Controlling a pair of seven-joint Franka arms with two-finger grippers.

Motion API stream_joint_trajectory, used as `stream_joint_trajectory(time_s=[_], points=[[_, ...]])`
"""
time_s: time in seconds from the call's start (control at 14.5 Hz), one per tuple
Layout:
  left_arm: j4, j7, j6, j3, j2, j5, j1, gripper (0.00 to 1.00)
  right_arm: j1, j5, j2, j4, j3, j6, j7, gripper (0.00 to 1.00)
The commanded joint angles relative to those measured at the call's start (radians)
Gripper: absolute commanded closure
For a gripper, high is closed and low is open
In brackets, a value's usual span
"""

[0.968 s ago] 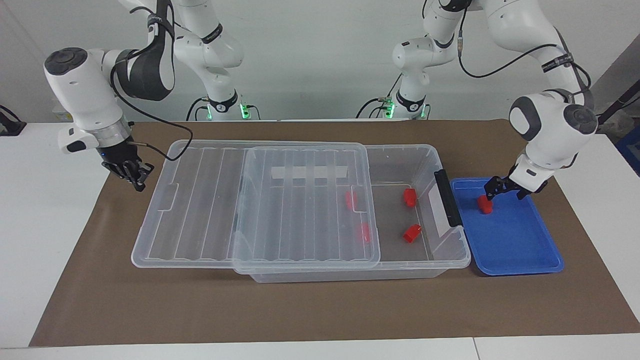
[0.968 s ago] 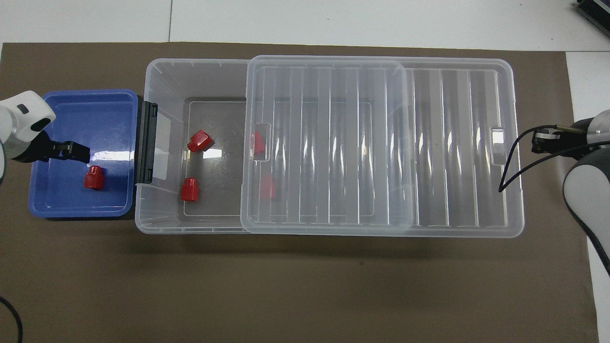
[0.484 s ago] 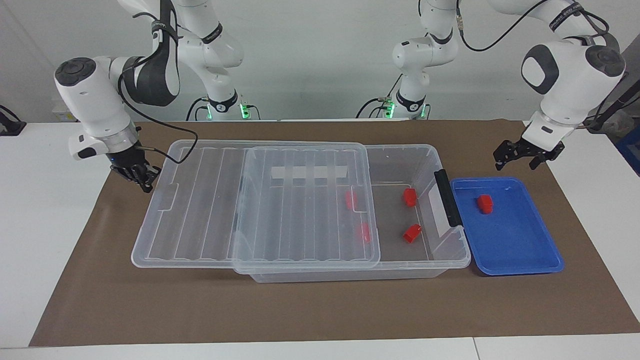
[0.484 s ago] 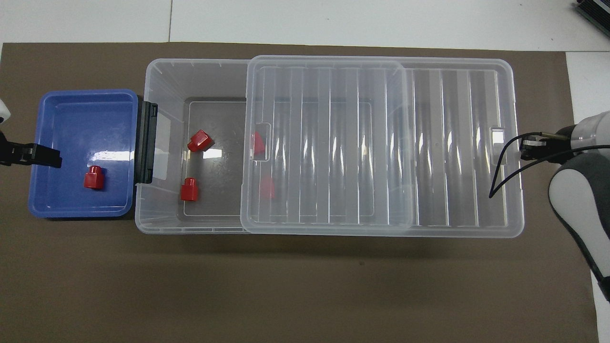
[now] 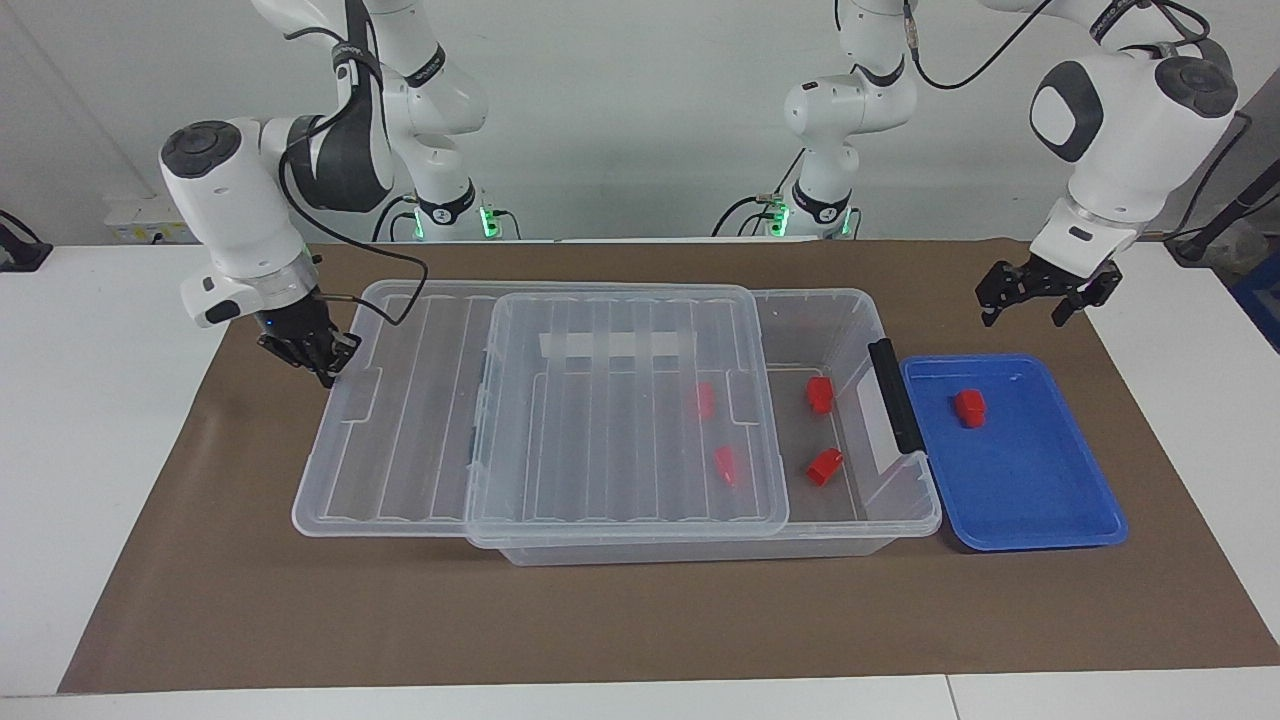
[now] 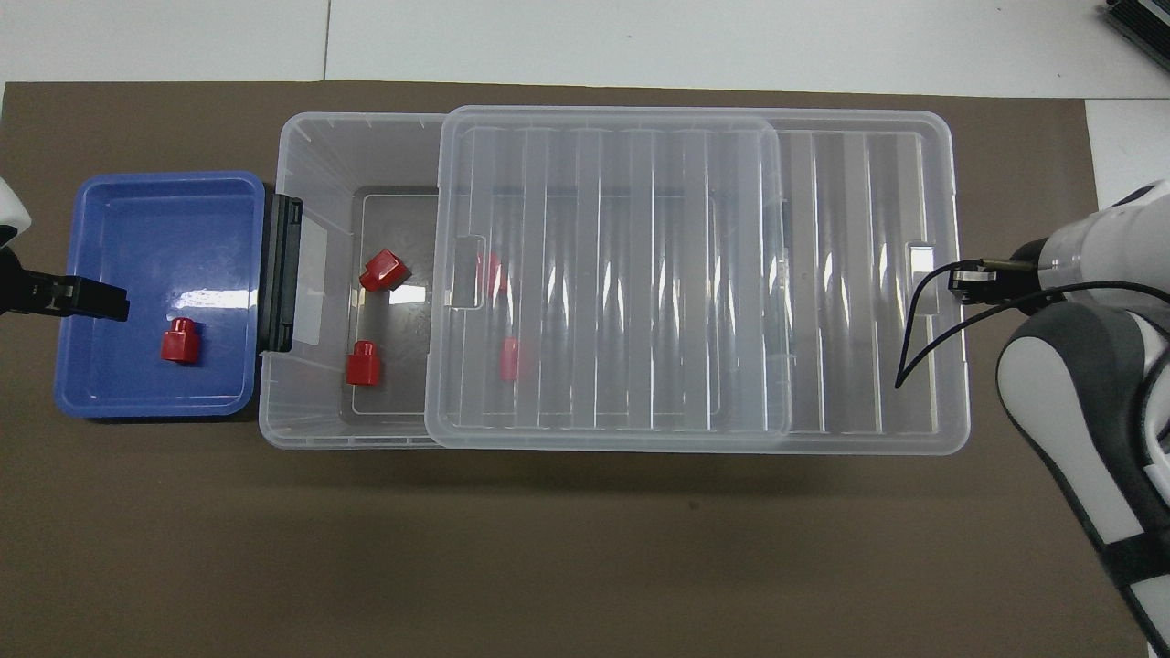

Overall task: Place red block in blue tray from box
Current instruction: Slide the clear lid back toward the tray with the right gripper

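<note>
One red block (image 5: 968, 407) lies in the blue tray (image 5: 1040, 500), so placing looks done. The left hand (image 5: 1035, 297) hangs apart above it; the right hand (image 5: 318, 358), closed, touches the box (image 5: 880, 520) lid (image 5: 400, 440).

Clear glossy ribbed plastic box (image 5: 850, 330) and lid (image 5: 560, 420), glossy blue plastic tray (image 5: 1030, 500), matt brown paper mat (image 5: 600, 620)
</note>
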Motion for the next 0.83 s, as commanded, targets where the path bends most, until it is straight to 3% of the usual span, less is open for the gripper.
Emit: stream_joint_trajectory(time_s=[0.0, 0.48, 0.76], points=[[-0.024, -0.015, 0.002, 0.01, -0.028, 0.001, -0.04, 0.0, 0.018, 0.012, -0.005, -0.012, 0.004, 0.004, -0.042, 1.0], [-0.021, -0.014, 0.007, 0.01, -0.028, 0.001, -0.037, 0.0, 0.158, 0.015, -0.004, -0.014, 0.004, 0.021, -0.043, 1.0], [-0.018, -0.015, 0.007, 0.006, -0.03, 0.001, -0.065, 0.0, 0.199, 0.086, -0.004, -0.022, 0.003, 0.023, -0.029, 1.0]])
